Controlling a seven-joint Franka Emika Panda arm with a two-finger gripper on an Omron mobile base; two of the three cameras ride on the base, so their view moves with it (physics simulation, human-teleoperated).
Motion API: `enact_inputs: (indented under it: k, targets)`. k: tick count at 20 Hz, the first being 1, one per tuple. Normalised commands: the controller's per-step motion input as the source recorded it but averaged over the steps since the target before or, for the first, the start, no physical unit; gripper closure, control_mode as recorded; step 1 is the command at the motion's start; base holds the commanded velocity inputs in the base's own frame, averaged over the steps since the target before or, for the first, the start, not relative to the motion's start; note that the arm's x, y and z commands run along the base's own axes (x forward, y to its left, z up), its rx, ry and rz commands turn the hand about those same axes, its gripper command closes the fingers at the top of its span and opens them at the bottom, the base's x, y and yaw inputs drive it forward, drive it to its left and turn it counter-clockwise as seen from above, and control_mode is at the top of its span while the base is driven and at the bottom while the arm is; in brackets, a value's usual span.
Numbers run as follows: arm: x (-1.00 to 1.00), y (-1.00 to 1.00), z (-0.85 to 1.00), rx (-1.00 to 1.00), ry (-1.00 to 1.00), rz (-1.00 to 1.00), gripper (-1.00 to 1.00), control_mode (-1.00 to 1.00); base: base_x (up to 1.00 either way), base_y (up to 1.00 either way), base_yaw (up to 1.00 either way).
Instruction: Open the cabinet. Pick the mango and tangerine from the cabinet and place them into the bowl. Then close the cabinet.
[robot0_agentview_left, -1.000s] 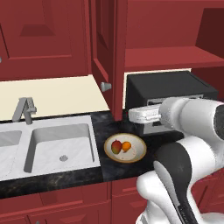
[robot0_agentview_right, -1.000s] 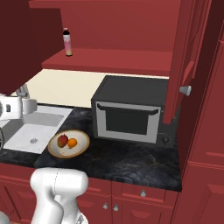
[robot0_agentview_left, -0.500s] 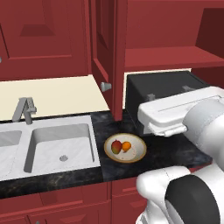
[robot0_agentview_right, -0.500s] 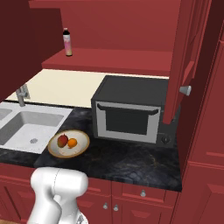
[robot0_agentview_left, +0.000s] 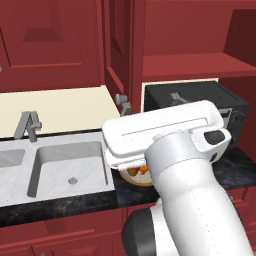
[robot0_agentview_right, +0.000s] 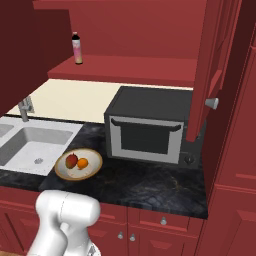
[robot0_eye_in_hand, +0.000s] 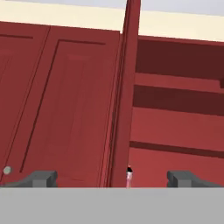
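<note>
With the mango (robot0_agentview_right: 72, 160) and tangerine (robot0_agentview_right: 82, 162) in the cream-tan bowl (robot0_agentview_right: 93, 167), closing remained: the wide-open, empty gripper (robot0_eye_in_hand: 113, 178) should push the dark red cabinet's (robot0_agentview_right: 131, 69) open door (robot0_eye_in_hand: 125, 94) from its outer face.

A black microwave (robot0_agentview_right: 147, 127) with a grey-framed door and a bar handle stands on the dark speckled tabletop (robot0_agentview_right: 150, 182), its round dial (robot0_agentview_right: 188, 160) at the 5 o'clock corner of its front; in the left base view the microwave (robot0_agentview_left: 200, 97) sits at 2 o'clock from the sink; the white sink (robot0_agentview_right: 35, 145) is sunk into the tabletop at 9 o'clock from the microwave, with a grey faucet (robot0_agentview_right: 24, 109) at its back edge; the left base view shows two basins (robot0_agentview_left: 70, 167) and the faucet (robot0_agentview_left: 27, 125) behind them; a cream wall panel (robot0_agentview_right: 75, 97) runs behind the sink; a small pink bottle (robot0_agentview_right: 76, 50) with a dark cap stands upright at 11 o'clock from the microwave; red drawers with round silver knobs (robot0_agentview_right: 163, 220) lie below the tabletop.
</note>
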Motion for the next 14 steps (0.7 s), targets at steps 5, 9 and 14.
enact_inputs:
  k: [5, 9, 14]
  targets:
    - [0.53, 0.5, -0.17, 0.0, -0.07, -0.27, -1.0, -1.0, 0.0, 0.0, 0.0]
    - [0.52, 0.36, -0.12, -0.01, 0.0, -0.35, -1.0, -1.0, 0.0, 0.0, 0.0]
    - [0.43, 0.07, -0.02, 0.0, 0.04, -0.32, -1.0, -1.0, 0.0, 0.0, 0.0]
